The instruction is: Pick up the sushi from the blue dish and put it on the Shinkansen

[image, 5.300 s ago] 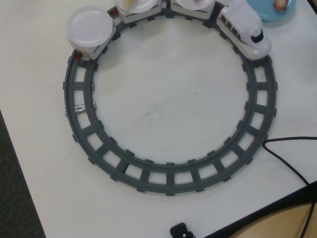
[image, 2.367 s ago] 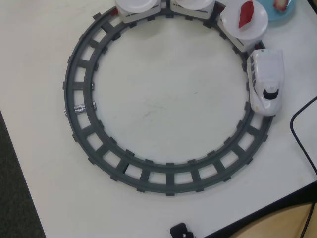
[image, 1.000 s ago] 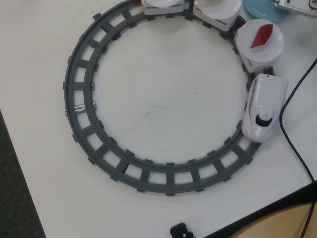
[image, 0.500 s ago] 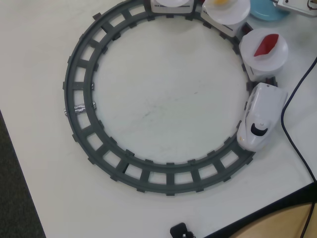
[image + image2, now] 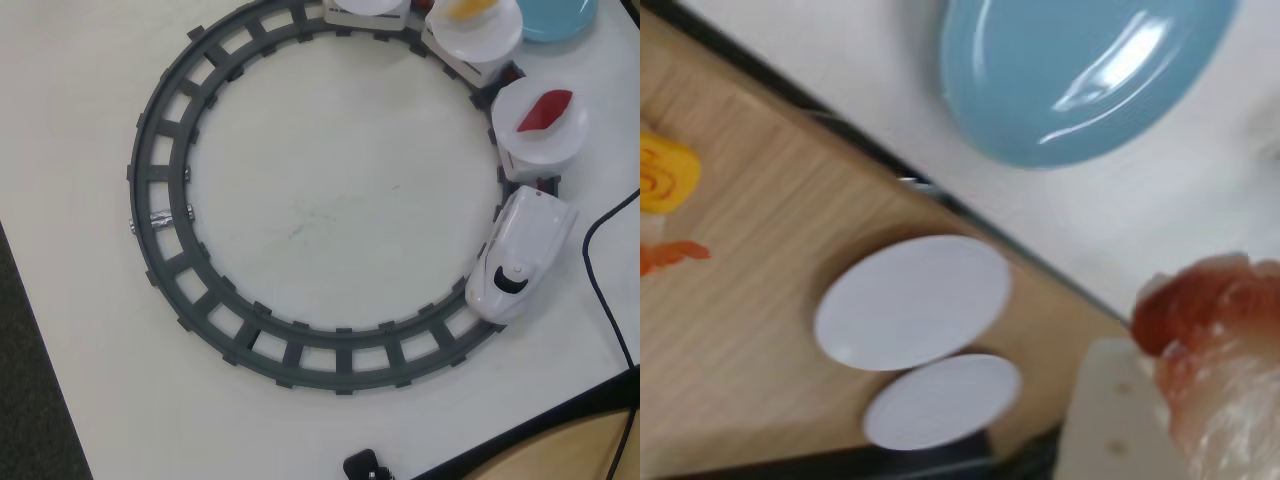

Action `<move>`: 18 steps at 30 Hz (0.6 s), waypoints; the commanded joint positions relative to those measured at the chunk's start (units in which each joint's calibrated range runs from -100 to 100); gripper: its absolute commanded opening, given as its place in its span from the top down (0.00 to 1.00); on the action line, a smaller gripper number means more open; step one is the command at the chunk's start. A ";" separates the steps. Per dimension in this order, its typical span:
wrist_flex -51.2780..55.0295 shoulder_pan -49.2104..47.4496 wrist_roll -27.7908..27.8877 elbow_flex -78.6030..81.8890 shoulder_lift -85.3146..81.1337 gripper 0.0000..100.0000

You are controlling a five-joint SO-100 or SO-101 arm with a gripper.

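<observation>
From overhead we see the Shinkansen (image 5: 512, 268) at the right of the grey circular track (image 5: 160, 215), nose toward the lower left, close to the white worktop (image 5: 70, 90) edge and a black cable (image 5: 605, 290). Three plate-topped cars trail it; one carries a red piece (image 5: 544, 111), another a yellow piece (image 5: 468, 9). No lettering is legible. The blue dish (image 5: 1080, 75) lies empty in the wrist view, upper frame, two white discs (image 5: 912, 301) below. At lower right, the gripper (image 5: 1185, 400) grips the sushi (image 5: 1220, 350).

I see a white tabletop (image 5: 330, 215) w/ dark floor (image 5: 25, 400) at left, wood surface (image 5: 560, 455) near right corner.
</observation>
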 commanded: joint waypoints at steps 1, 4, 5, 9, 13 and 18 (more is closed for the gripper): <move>0.27 -3.65 -0.26 9.82 -14.94 0.98; 0.10 -8.14 -0.26 18.62 -22.79 0.98; 0.10 -9.73 -0.26 21.58 -25.05 0.98; -0.75 -15.01 -0.26 30.47 -31.06 0.98; -2.98 -16.15 -0.26 36.57 -33.98 0.98; -2.89 -16.33 -0.21 41.33 -34.06 0.98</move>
